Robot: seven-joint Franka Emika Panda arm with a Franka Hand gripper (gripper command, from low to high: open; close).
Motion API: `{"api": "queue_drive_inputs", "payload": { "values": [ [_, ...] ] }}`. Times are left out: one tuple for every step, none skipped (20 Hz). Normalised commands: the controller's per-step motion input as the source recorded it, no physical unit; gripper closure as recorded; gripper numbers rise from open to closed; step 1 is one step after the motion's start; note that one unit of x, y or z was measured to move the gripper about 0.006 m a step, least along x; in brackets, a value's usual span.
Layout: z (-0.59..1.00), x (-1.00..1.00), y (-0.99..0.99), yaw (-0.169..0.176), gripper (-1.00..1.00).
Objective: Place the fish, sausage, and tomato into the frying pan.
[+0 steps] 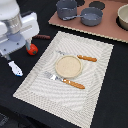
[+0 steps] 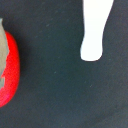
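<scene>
**Pincer beside tomato; pan across the surface**

Exterior view: hovering low at the exterior view's left, pincer just beside the tomato; grip state impossible to tell. Lying on the dark surface: fish nearby, sausage beyond. Sitting well apart on the brown board: frying pan.

Wrist view: showing tomato at the frame edge, fish apart from it; pincer fingers not clearly showing.

black table, striped placemat, fish, tomato, sausage
</scene>
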Motion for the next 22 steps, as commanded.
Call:
{"api": "queue_drive_inputs", "payload": {
  "values": [
    [-0.17,0.0,-0.3,0.0,-1.0],
    [-0.2,0.0,-0.29,0.0,-1.0],
    [-0.23,0.0,-0.29,0.0,-1.0],
    [-0.25,0.0,-0.29,0.0,-1.0],
    [-0.3,0.0,-0.36,0.0,-1.0],
    [-0.32,0.0,-0.41,0.0,-1.0],
    [-0.33,0.0,-0.41,0.0,-1.0],
    [-0.34,0.0,-0.39,0.0,-1.0],
    [-0.33,0.0,-0.32,0.0,-1.0],
    [-0.33,0.0,-0.27,0.0,-1.0],
    [-0.33,0.0,-0.23,0.0,-1.0],
    [-0.32,0.0,-0.17,0.0,-1.0],
    [-0.31,0.0,-0.09,0.0,-1.0],
    [-0.3,0.02,-0.05,0.0,-1.0],
    [-0.3,0.04,-0.01,0.0,-1.0],
    [-0.32,0.03,0.0,0.0,-1.0],
    [-0.33,0.01,-0.02,0.0,-1.0],
    [-0.35,0.0,-0.05,0.0,-1.0],
    [-0.37,0.0,-0.07,0.0,-1.0],
    [-0.37,0.0,-0.07,0.0,-1.0],
    [-0.36,0.0,-0.08,0.0,-1.0],
    [-0.33,0.0,-0.08,0.0,-1.0]
  ]
}}
